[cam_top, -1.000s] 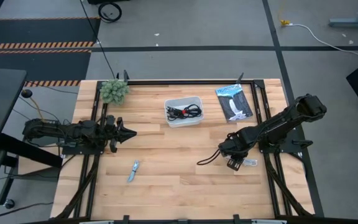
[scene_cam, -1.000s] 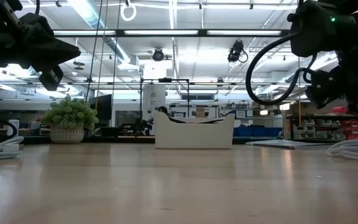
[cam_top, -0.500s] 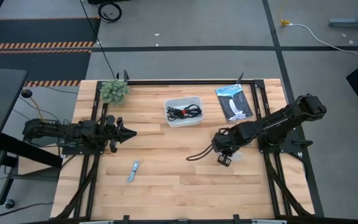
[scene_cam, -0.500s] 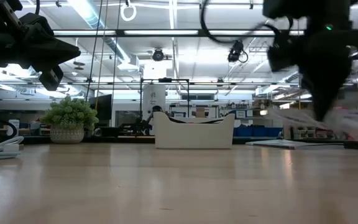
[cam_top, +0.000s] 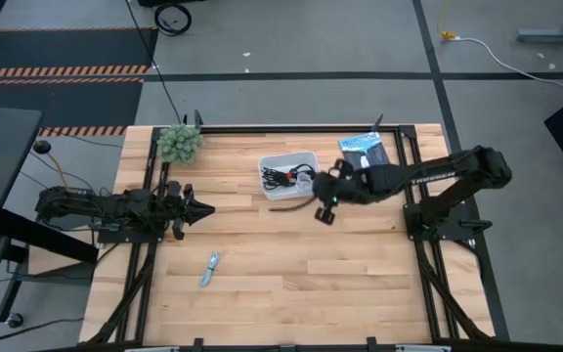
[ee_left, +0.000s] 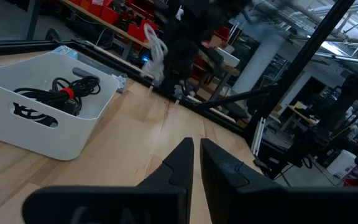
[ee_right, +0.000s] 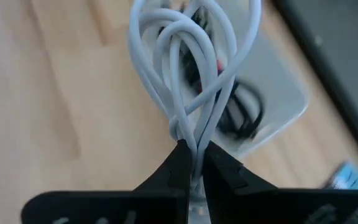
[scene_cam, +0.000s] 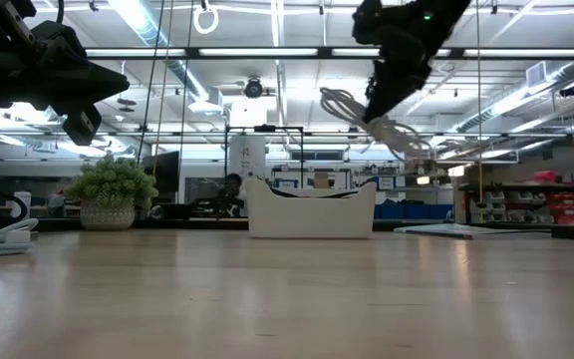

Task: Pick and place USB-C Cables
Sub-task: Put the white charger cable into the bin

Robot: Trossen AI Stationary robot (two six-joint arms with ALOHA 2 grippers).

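Note:
My right gripper [cam_top: 323, 194] hovers just right of the white tray [cam_top: 306, 158], shut on the white USB-C cable bundle [ee_right: 188, 56]. The low view shows this gripper [scene_cam: 392, 75] high above the table with the white cable [scene_cam: 367, 118] below it. One black cable bundle, with a red tie [cam_top: 287, 177], lies inside the tray [ee_left: 39, 127]. My left gripper [cam_top: 205, 208] waits shut at the table's left side, pointing right, and its fingers [ee_left: 179, 165] show in the left wrist view. My right gripper pinches the white cable between its two fingers [ee_right: 174, 167], on the gathered strands [ee_right: 190, 132] at one end of the bundle. The loops fan out beyond the fingertips. The bundle is lifted clear of the table, over the tray's right edge.
A flat black-and-blue packet [cam_top: 368, 161] lies right of the tray near the far edge. A small potted plant [cam_top: 179, 143] stands at the far left corner. A small silvery-blue object [cam_top: 210, 269] lies on the near left boards. Bare wood [cam_top: 340, 274] spans the near side.
My right gripper has moved from the table's near right area toward the far edge and left, up to the tray. The white cable, lying on the table by that gripper a second ago, is now lifted clear and carried along.

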